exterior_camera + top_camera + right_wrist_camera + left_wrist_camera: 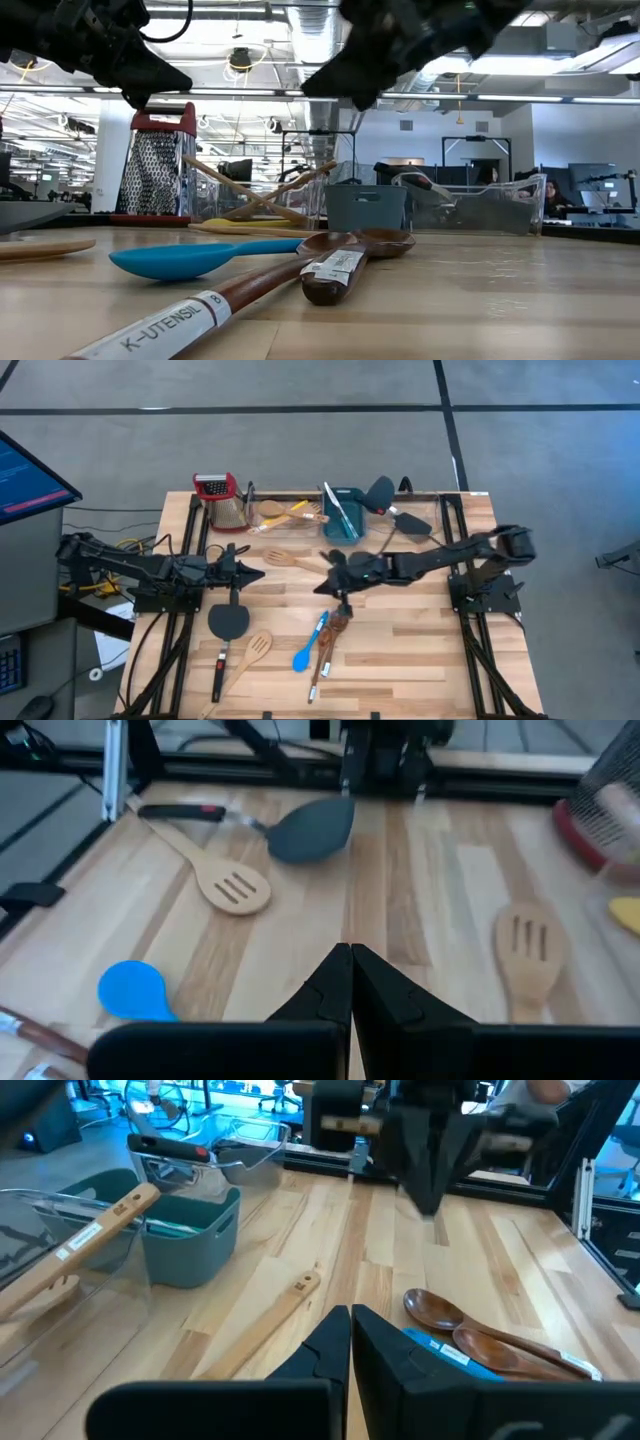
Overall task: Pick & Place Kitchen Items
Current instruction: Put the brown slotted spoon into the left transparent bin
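Currently, the left gripper [258, 572] is held above the table [420, 650] with its fingers pressed together and nothing between them. The right gripper [325, 556] is held above the middle of the table, facing the left one, with its fingers likewise together and empty.

Between and in front of the two grippers, a blue spoon [309, 646] is laid beside two dark-brown wooden spoons [333, 634]. A black spatula [228, 623] with a red-tipped handle is placed just in front of the left gripper, and a pale slotted spatula [252, 652] is laid beside it. Another pale slotted spatula [285, 558] is laid between the grippers.

At the far edge, a grater [222, 500] is stood beside a clear bin [282, 510] containing wooden utensils, next to a teal tub [343, 512]. A second black spatula [383, 495] is leaned at the tub.
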Controlling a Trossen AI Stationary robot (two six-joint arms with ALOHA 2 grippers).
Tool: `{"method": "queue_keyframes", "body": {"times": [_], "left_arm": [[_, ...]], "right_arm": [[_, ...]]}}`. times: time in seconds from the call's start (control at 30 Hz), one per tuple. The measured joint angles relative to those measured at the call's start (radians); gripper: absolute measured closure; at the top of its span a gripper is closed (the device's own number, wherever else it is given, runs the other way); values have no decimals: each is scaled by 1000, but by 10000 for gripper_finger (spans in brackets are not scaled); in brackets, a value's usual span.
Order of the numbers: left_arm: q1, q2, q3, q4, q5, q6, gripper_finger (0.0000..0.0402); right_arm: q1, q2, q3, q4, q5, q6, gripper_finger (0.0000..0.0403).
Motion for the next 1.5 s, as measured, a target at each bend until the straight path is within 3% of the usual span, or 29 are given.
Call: {"method": "queue_keyframes", "body": {"times": [0.27,0.67,0.77,0.9,1.23,1.37,1.5], "left_arm": [[25,0,0,3,-6,-13,400],[26,1,0,3,-6,-7,400],[26,1,0,3,-5,-5,400],[26,1,0,3,-8,-5,400],[26,16,0,103,-37,-101,400],[9,81,1,228,-8,-82,400],[8,179,36,226,-9,-33,400]], "right_arm": [[-29,-194,-161,8,32,9,403],[-58,-412,-437,-7,34,191,403],[-58,-438,-492,-1,62,174,403],[-67,-452,-564,78,215,117,403],[-118,-443,-583,120,202,138,403],[-116,-443,-583,119,202,123,403],[-116,-443,-583,118,201,123,403]]}}
